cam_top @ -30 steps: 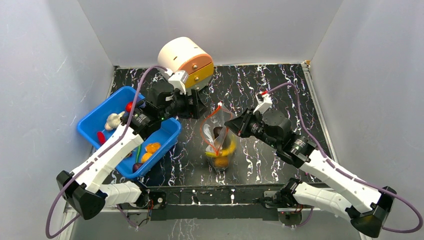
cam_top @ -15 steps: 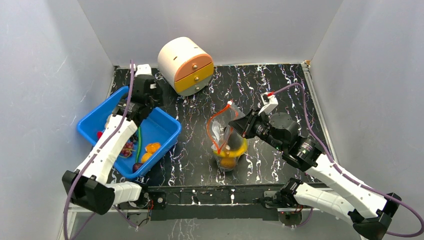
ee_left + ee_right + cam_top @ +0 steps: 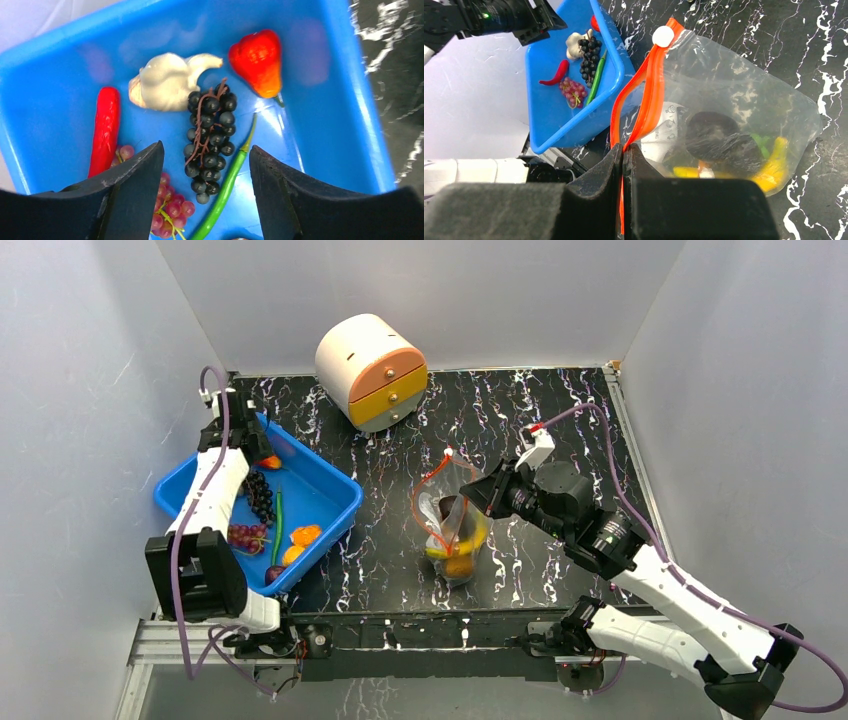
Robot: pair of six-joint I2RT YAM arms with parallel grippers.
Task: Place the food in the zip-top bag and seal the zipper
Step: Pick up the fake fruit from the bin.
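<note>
Right gripper (image 3: 624,149) clenched on the zipper (image 3: 644,95); bag (image 3: 734,90) hangs above the table (image 3: 560,410) beside the bin (image 3: 50,60), banana (image 3: 774,165) inside; film looks thin, crinkly, floppy, likely slippery; the stiffer strip is the handle. Left gripper (image 3: 205,150) released, empty, over dark grapes (image 3: 210,125); knobbly, probably light; pinch across the cluster's middle.

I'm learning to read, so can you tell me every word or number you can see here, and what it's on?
White label on the zip-top bag: small dark print, too blurred to read.
Blue bin: no writing shows.
Round drawer box: no writing shows.
So there is nothing here that can be read.
</note>
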